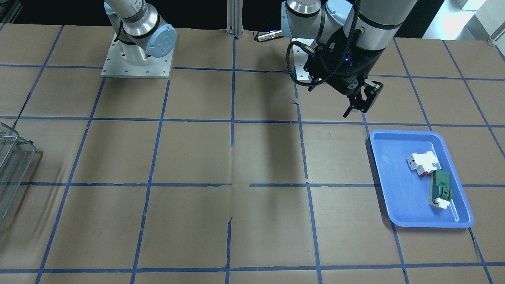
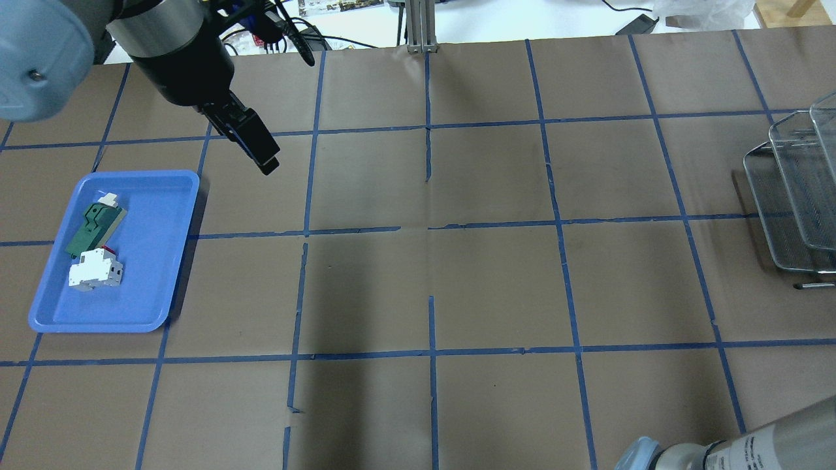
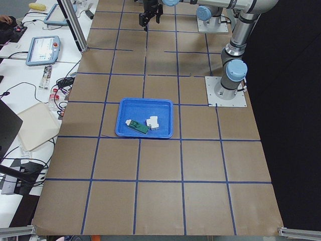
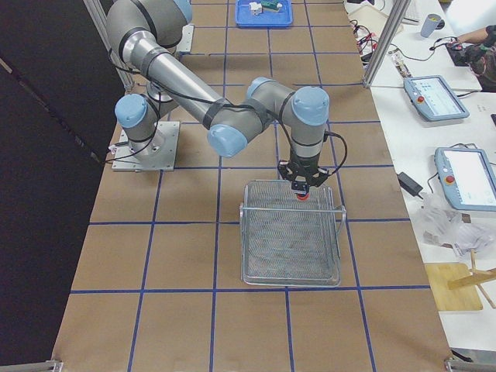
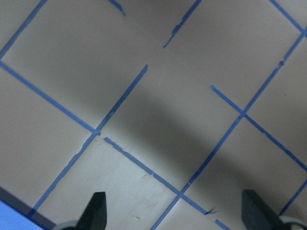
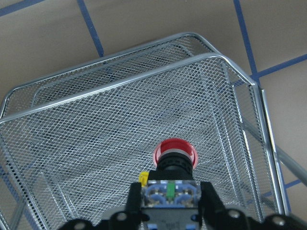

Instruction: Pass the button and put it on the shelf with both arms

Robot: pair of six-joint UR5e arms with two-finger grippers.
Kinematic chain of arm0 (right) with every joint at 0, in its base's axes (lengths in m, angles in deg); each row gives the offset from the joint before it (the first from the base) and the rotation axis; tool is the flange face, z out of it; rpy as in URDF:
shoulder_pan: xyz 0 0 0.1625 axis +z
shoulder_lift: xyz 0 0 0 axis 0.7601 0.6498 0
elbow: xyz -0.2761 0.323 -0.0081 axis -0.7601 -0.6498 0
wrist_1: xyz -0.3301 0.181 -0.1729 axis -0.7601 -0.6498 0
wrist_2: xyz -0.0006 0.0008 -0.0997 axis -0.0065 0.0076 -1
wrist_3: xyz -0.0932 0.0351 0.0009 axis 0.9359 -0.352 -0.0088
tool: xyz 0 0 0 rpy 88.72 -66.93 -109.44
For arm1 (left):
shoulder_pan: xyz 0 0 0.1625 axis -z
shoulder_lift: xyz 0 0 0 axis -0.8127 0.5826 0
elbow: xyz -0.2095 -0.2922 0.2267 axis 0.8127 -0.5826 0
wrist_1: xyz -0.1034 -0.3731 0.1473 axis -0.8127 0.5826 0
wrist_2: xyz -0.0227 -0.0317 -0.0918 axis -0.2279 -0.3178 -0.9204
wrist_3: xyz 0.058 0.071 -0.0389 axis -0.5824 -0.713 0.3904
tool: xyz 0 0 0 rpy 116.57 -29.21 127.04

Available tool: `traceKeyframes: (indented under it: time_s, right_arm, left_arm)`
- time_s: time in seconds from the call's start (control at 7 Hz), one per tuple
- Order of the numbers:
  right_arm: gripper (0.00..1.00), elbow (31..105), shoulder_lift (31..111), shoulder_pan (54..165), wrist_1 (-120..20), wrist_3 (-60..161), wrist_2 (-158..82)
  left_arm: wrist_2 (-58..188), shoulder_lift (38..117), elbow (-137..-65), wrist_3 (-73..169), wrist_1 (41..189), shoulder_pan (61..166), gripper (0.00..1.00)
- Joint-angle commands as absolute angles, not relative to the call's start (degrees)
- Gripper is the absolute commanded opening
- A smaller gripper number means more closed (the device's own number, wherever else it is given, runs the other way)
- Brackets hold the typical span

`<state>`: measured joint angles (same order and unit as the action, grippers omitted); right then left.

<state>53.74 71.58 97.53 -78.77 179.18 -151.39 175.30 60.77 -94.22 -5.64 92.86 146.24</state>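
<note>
- Front view: the left gripper (image 1: pixel 361 103) hangs in the air just off the robot-side end of the tray (image 1: pixel 398 189). Its fingers are spread, with nothing between them. A white block (image 1: pixel 423 163) and a green part (image 1: pixel 440 189) lie side by side in the tray. The shelf (image 1: pixel 14 157) sits at the opposite end of the table (image 1: pixel 236 157), well apart from the tray. Only the lower links of the right arm (image 1: pixel 136 23) show.
- Overhead view: the left gripper (image 2: pixel 261 153) hangs beside the tray (image 2: pixel 150 274), toward the table's middle. The shelf (image 2: pixel 784 215) stands at the edge far from the tray. The right arm (image 2: pixel 751 444) crosses the bottom corner.
- Left side view: the left gripper (image 3: pixel 150 21) shows high up, beyond the tray (image 3: pixel 138 108).
- Right side view: the right gripper (image 4: pixel 300 188) holds the button (image 4: pixel 301 195), red cap down, over the edge of the shelf (image 4: pixel 291 248) nearest the tray (image 4: pixel 267 22). The tray lies at the table's other end.
- Left wrist view: the two fingertips (image 5: pixel 98 211) stand wide apart over the taped table. A corner of the tray (image 5: pixel 7 223) shows at bottom left.
- Right wrist view: the right gripper (image 6: pixel 171 191) pinches the button (image 6: pixel 175 153) by its bluish base, with a finger (image 6: pixel 208 201) pressed against each side. The red cap points away from the gripper, toward the mesh of the shelf (image 6: pixel 120 110). I cannot tell whether the cap touches the mesh.
</note>
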Motion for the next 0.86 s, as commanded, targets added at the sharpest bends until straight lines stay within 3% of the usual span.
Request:
traceKeyframes:
  time_s: [0.0, 0.14, 0.43, 0.71]
  right_arm:
    - [0.95, 54.3, 71.41, 97.03, -77.24, 178.84, -151.05]
    - [1.0, 54.21, 71.84, 97.02, -76.81, 178.75, -150.88]
    - [1.0, 54.3, 76.56, 98.24, -70.34, 168.62, -150.88]
    - [1.0, 55.44, 82.81, 110.39, -60.94, 144.59, -150.88]
  left_arm:
    - [176.41, 61.46, -93.31, 4.45, 90.73, 144.8, 1.0]
    - [176.41, 61.81, -93.4, 12.68, 90.2, 144.89, 1.0]
    - [175.89, 62.07, -93.4, 40.94, 88.28, 145.33, 1.0]
    - [175.8, 61.03, -95.06, 42.12, 85.36, 145.68, 1.0]
